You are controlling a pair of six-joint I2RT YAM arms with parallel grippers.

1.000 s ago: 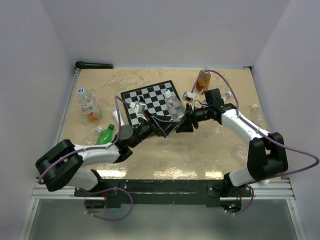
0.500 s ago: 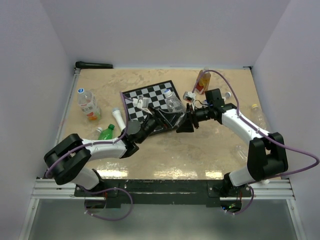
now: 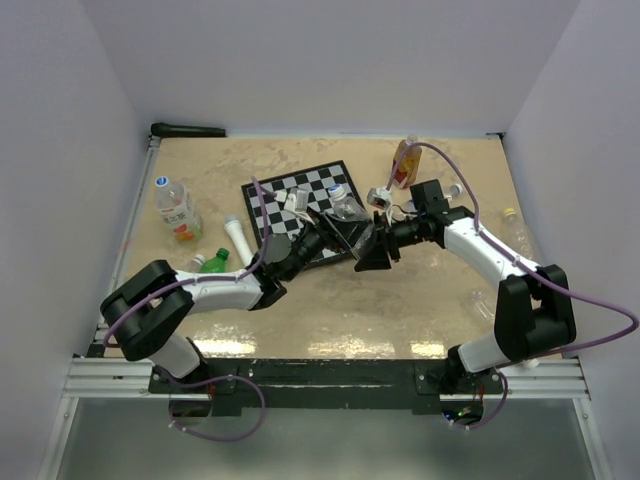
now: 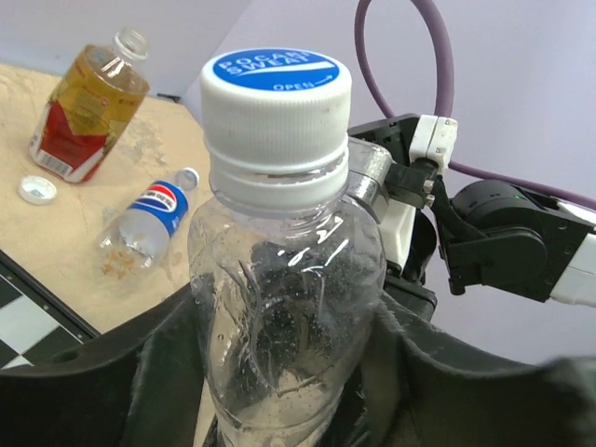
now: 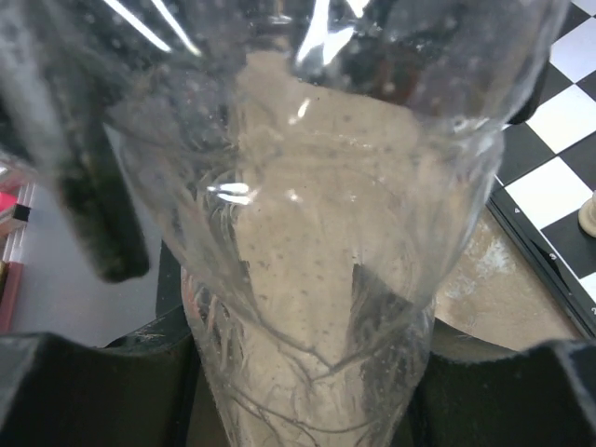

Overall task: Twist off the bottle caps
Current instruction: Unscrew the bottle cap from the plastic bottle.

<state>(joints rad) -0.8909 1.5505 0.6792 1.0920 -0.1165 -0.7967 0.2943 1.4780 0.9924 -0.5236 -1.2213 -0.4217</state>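
A clear bottle hangs tilted over the chessboard's right edge, between both arms. Its bottle cap, white and ribbed with a blue printed top, sits on the neck and also shows from above as a bottle cap. My left gripper comes from the lower left and is shut on the bottle's body below the shoulder, fingers on both sides. My right gripper is shut on the lower part of the same bottle. A loose white cap lies on the table.
The chessboard carries a few chess pieces. An open bottle with a red label stands at the back. A labelled bottle stands and a green bottle lies at the left, clear bottles at the right.
My left arm has reached up and right to the bottle, and its jaws have closed in from wide open onto the body. The right gripper has kept its hold in place.
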